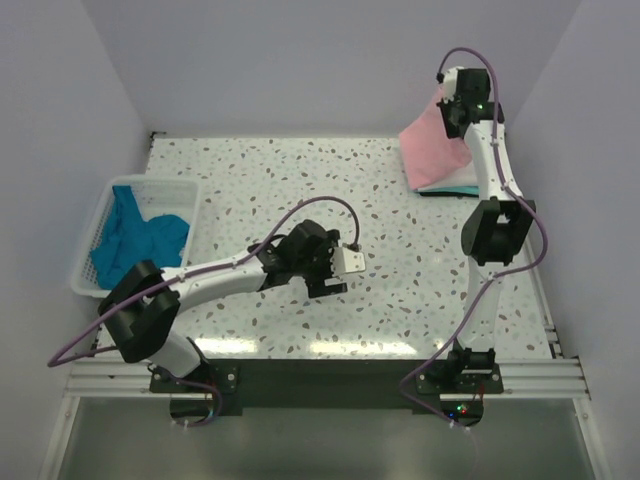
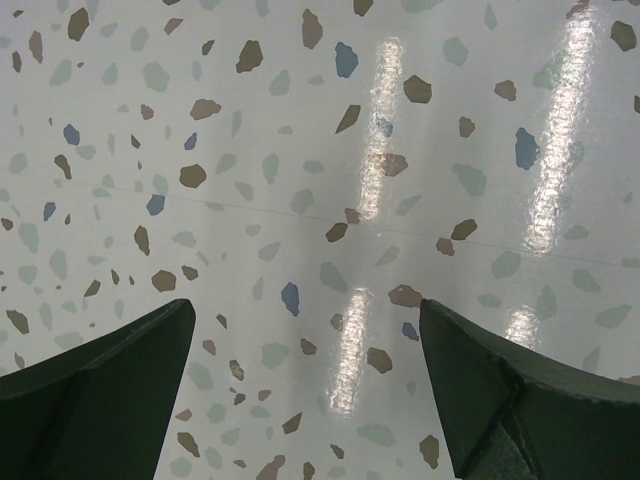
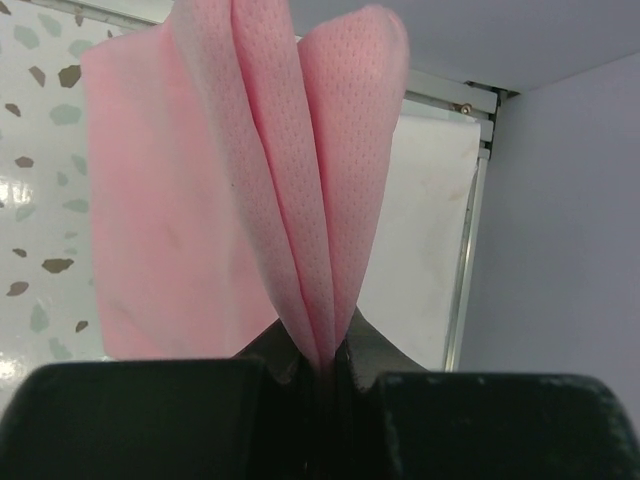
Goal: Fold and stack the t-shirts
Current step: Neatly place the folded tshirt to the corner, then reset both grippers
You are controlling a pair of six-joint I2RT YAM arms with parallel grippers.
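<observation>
pink t-shirt (image 1: 432, 148) is at the far right corner of the table (image 1: 300, 180), lifted by its top edge and hanging in a slanted sheet; its lower edge reaches down to a folded pile (image 1: 452, 187) that sits against the right edge; top view shows a white layer and a thin teal edge sticking out under the pink.

right wrist view: pink t-shirt (image 3: 200, 200) is bunched into several vertical folds, and the folds run down into the right gripper (image 3: 325, 355); jaws closed tight on the cloth, no visible gap beyond the fabric itself; a flat white t-shirt (image 3: 430, 230) lies behind and below the pink one, next to the metal rail at the table edge; can't tell from here whether the pink hem rests on it or just hangs over it.

top view: right gripper (image 1: 452, 105) is up high over that corner, arm stretched nearly straight out from its base.

other teal-blue t-shirts (image 1: 135, 238) are crumpled in the white lattice basket (image 1: 88, 250) at the left edge of the table; well apart from the pile; how many are in there I can't tell.

left gripper (image 1: 345, 265) is near the table centre, closer to the near edge, over bare terrazzo; left wrist view shows both dark fingers (image 2: 110, 400) spread wide with only speckled tabletop between them; holding nothing, no cloth in that view.
</observation>
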